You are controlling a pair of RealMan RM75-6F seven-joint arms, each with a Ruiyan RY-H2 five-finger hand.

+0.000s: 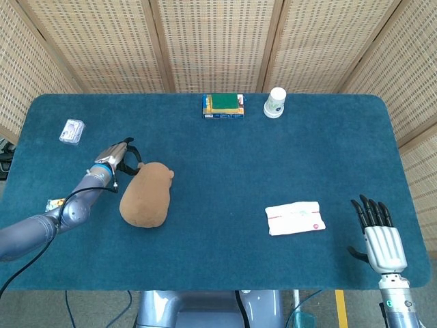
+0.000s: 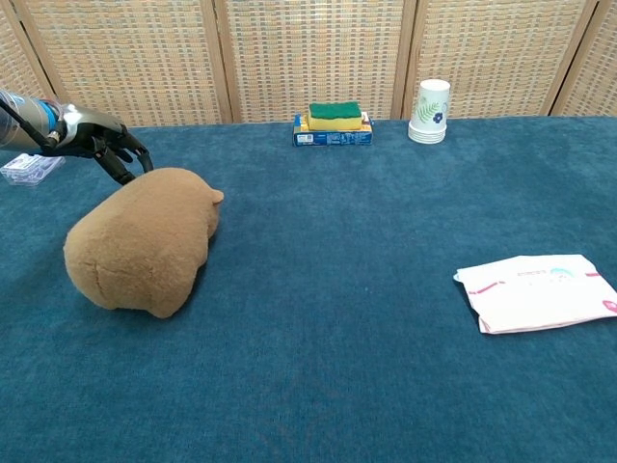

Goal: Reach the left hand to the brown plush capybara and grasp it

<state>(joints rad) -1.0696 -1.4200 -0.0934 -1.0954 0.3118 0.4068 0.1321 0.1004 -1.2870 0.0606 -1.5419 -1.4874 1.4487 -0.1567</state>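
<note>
The brown plush capybara point(image 1: 146, 193) point(image 2: 143, 239) lies on the blue table, left of centre, its head pointing toward the far side. My left hand point(image 1: 119, 156) point(image 2: 106, 148) is at the far-left end of its head, fingers curled down and touching the plush, holding nothing. At the table's near right corner my right hand point(image 1: 379, 232) is held above the table with fingers apart and empty; the chest view does not show it.
A clear plastic packet point(image 1: 72, 130) point(image 2: 26, 166) lies far left. A sponge on a blue box point(image 1: 223, 105) point(image 2: 334, 123) and a paper cup point(image 1: 276, 102) point(image 2: 433, 111) stand at the far edge. A white pouch point(image 1: 295, 218) point(image 2: 537, 291) lies right of centre.
</note>
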